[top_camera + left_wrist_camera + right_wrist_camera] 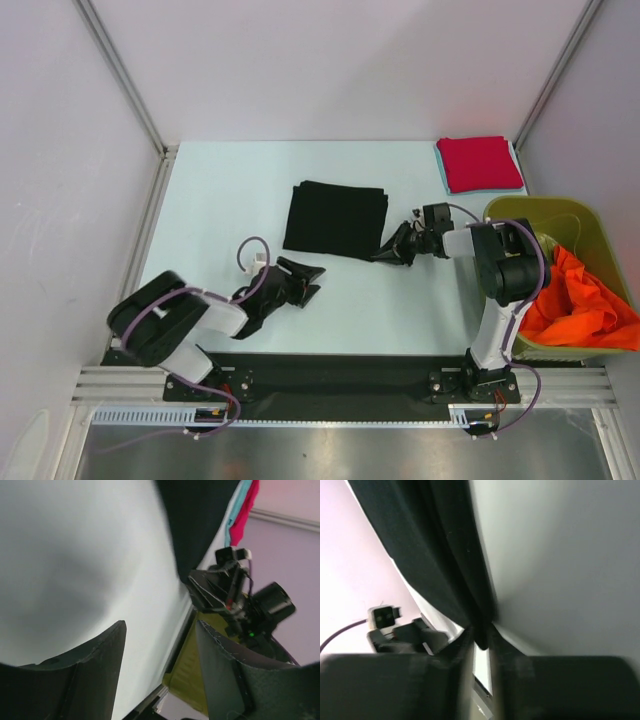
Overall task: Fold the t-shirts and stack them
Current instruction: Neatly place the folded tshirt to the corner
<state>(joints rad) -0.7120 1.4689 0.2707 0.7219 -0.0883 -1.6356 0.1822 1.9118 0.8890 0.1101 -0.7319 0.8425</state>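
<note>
Stacking is judged to be the step in hand. The black shirt lies folded at mid-table, and its near right corner is pinched between the narrowed fingers of the right gripper. The left gripper is held wide over bare table, with nothing in it. The red shirt lies folded in the far right corner; the orange shirt is heaped unfolded in the bin. For the next move, the fold must be kept flat while the black shirt is carried onto the red. Its long axis runs left to right, the right end slightly nearer the bases. Collar direction cannot be told.
</note>
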